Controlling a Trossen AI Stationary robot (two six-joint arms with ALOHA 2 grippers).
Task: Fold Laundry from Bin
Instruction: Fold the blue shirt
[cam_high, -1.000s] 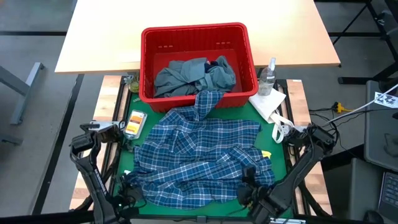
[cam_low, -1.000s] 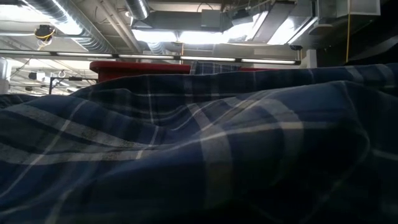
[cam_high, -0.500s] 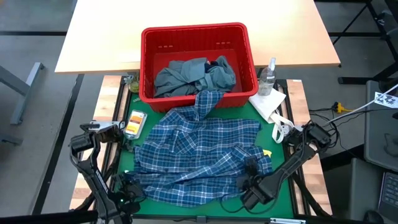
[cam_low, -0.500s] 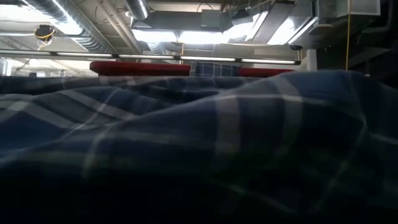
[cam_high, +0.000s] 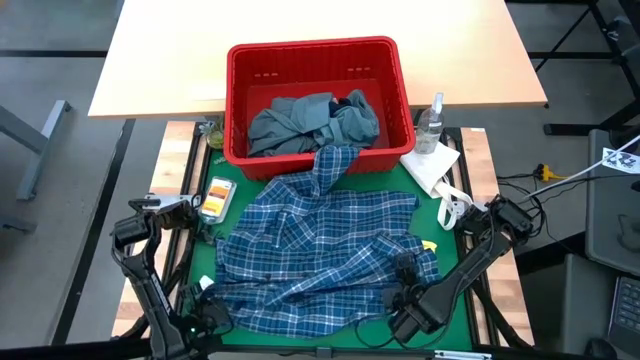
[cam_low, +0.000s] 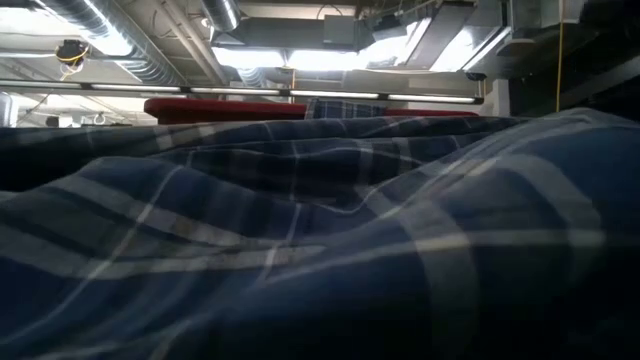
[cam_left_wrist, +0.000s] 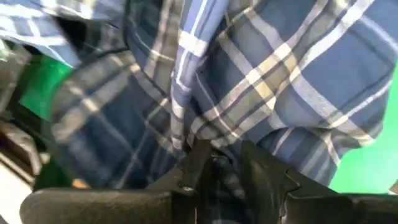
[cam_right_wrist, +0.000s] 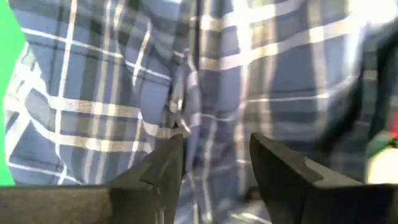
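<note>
The blue-white plaid shirt (cam_high: 320, 250) lies spread and wrinkled on the green mat, with one part (cam_high: 335, 160) draped over the near rim of the red bin (cam_high: 312, 48). It fills the low view (cam_low: 320, 250). A grey-blue garment (cam_high: 300, 120) and a dark navy one (cam_high: 358, 100) lie in the bin. A small yellow bit (cam_high: 428, 247) shows at the shirt's right edge. My left gripper (cam_high: 205, 300) is at the shirt's near left corner, shut on cloth. My right gripper (cam_high: 400, 298) is over the shirt's near right part, its fingers apart (cam_right_wrist: 214, 162). My left gripper pinches a bunched fold of the plaid shirt (cam_left_wrist: 217, 146) between its two fingers, at the shirt's near left corner. How many layers it holds, I cannot tell. The cloth runs on from the fingers in slack wrinkles over the mat.
A spray bottle (cam_high: 432, 122) and a white paper towel (cam_high: 432, 165) lie right of the bin. An orange-yellow packet (cam_high: 216, 197) lies at the mat's left edge. A light wooden table top (cam_high: 300, 20) lies beyond the bin.
My right gripper has gone a little toward the far edge. The shirt's near part, humped up a second ago, has sunk lower, and its near hem has drawn back a little from the table's near edge. The part over the bin's rim has stayed.
</note>
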